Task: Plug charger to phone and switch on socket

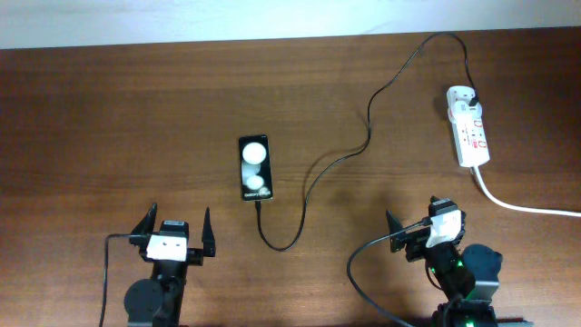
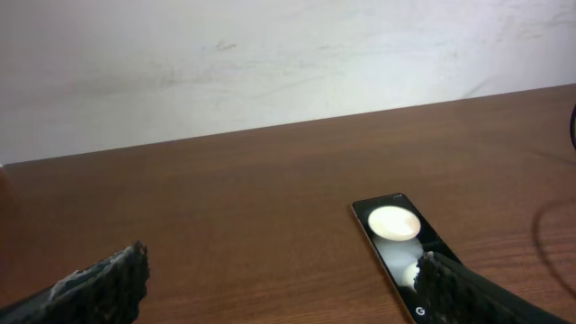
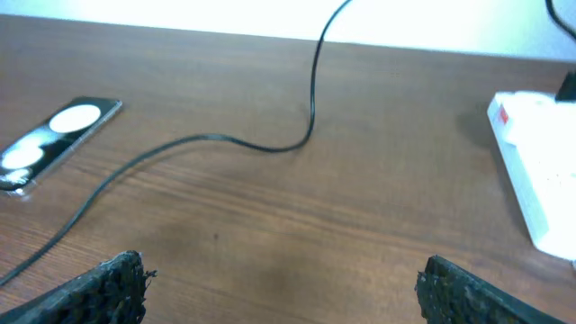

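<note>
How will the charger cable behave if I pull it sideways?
Likely floppy: the charger lies in loose curves, so it should drag rather than push. Its end seems to meet the phone, a thin glossy slab that may slide along.

Bright, even light falls from above; the dark brown wooden surface (image 1: 136, 118) has a mild sheen, and shadows on it are faint and short; the small black glossy smartphone (image 1: 255, 167) mirrors two round white glare spots; in the right wrist view the white elongated power strip (image 3: 531, 171) is overexposed, its detail washed out, and the whole picture is soft; in both wrist views the dark jaws at the bottom corners are blurred; the overhead view is sharper.
</note>
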Controlling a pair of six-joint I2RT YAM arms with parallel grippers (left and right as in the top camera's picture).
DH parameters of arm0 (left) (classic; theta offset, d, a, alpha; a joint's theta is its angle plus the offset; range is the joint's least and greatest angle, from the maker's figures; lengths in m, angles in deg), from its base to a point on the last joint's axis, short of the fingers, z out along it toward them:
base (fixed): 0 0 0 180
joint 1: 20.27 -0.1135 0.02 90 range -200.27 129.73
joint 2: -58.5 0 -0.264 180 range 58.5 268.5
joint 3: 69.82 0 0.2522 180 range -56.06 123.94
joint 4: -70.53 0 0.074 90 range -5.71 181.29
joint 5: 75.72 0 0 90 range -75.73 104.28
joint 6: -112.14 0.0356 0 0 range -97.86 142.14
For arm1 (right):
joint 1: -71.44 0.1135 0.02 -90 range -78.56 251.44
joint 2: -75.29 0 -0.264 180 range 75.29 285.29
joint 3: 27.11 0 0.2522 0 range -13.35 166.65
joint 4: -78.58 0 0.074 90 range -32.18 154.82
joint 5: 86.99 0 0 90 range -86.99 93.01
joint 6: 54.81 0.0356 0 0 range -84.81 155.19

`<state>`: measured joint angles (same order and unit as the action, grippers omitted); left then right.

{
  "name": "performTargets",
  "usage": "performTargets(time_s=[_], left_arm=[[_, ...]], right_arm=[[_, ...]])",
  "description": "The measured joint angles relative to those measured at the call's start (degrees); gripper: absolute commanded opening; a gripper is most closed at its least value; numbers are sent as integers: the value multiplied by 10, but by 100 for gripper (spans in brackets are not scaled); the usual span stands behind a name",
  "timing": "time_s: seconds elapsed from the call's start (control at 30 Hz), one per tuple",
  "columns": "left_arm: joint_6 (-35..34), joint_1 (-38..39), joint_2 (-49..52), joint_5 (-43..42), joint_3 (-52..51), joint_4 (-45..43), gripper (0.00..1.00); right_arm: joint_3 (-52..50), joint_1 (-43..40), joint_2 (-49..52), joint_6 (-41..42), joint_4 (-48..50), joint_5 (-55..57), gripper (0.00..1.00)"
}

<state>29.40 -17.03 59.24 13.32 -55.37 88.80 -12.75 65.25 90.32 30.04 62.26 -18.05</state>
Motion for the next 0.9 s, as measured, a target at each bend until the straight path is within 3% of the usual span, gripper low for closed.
performTargets(time_s=[0.4, 0.9], left_arm=[[0, 0, 0, 0, 0, 0, 99], [0, 0, 0, 0, 0, 0, 99]], right_arm=[[0, 37, -138, 0, -1, 15, 99], [0, 38, -142, 0, -5, 89, 99]])
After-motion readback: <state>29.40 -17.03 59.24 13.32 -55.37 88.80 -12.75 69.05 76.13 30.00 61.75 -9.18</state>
